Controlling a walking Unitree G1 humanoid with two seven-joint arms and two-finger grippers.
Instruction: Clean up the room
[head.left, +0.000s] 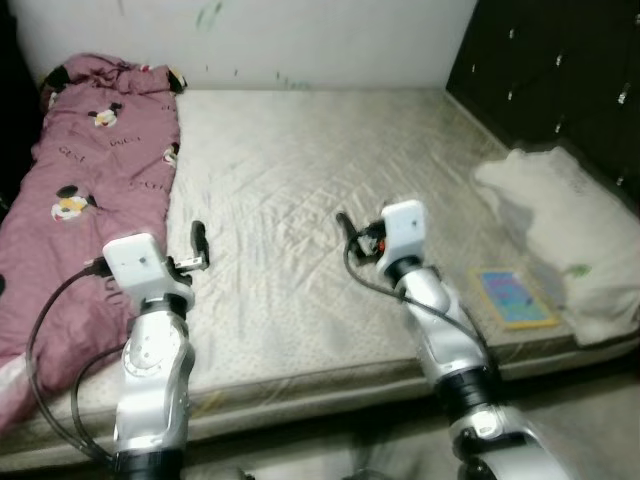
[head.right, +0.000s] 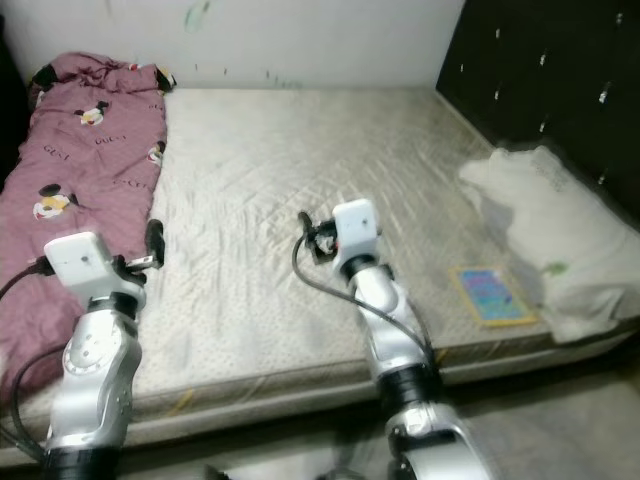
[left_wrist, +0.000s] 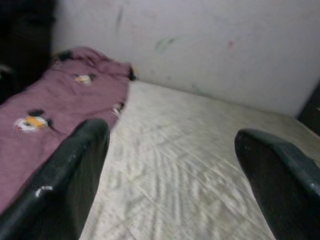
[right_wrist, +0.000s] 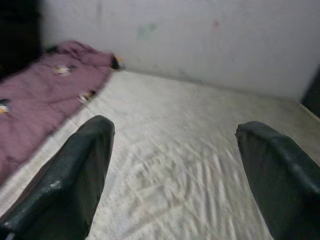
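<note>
A beige mattress (head.left: 290, 180) lies before me. A pink blanket with cartoon mice (head.left: 90, 170) runs along its left side, up to the white wall. A white pillow (head.left: 570, 220) rests at the right by the dark headboard, and a colourful book (head.left: 512, 297) lies in front of it near the bed's edge. My left gripper (head.left: 198, 243) hovers over the mattress beside the blanket, open and empty. My right gripper (head.left: 345, 228) hangs over the mattress middle, open and empty. Both wrist views look along spread fingers (left_wrist: 75, 170) (right_wrist: 75, 170) toward the blanket (left_wrist: 55, 105) (right_wrist: 45, 85) and wall.
A dark tufted headboard (head.left: 560, 70) stands on the right. The white wall (head.left: 300, 40) closes the far side. The mattress front edge (head.left: 330, 385) is just below my arms, with grey floor (head.left: 570, 400) at the lower right.
</note>
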